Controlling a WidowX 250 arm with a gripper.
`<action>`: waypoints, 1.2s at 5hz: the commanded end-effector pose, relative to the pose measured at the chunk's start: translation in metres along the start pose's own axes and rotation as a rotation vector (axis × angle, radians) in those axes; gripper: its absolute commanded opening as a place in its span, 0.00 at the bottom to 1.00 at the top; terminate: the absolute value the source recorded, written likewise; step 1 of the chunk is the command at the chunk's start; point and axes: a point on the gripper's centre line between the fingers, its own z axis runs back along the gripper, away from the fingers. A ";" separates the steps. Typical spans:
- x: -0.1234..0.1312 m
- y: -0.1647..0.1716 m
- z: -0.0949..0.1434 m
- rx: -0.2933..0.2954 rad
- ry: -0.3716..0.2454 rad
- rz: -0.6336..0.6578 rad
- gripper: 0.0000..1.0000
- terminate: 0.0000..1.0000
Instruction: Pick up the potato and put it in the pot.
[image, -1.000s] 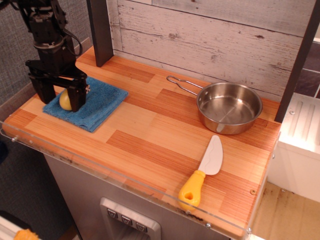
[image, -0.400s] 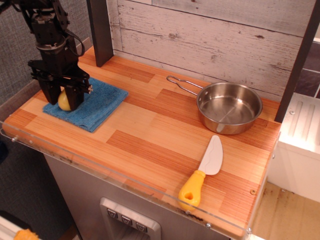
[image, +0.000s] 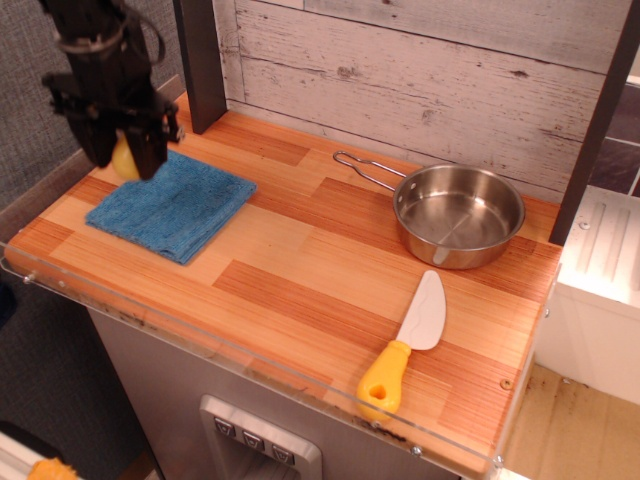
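My black gripper (image: 124, 158) is at the far left, raised above the back of a blue cloth (image: 172, 205). Its jaws are shut on the small yellow potato (image: 123, 160), which shows between the fingers and hangs clear of the cloth. The pot (image: 458, 215), a shallow shiny steel pan with a thin wire handle pointing left, stands empty at the back right of the wooden counter, far from the gripper.
A white toy knife with a yellow handle (image: 405, 345) lies near the front right edge. A dark post (image: 203, 62) stands just right of the gripper at the back. A whitewashed plank wall runs behind. A clear plastic lip edges the counter front.
The jaws closed on the potato on the cloth, then the gripper rose with it, lifting it off the cloth.
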 end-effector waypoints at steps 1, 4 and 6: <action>0.030 -0.085 0.022 -0.129 -0.076 -0.066 0.00 0.00; 0.058 -0.220 0.032 -0.211 -0.055 -0.089 0.00 0.00; 0.061 -0.222 0.003 -0.190 -0.007 -0.082 0.00 0.00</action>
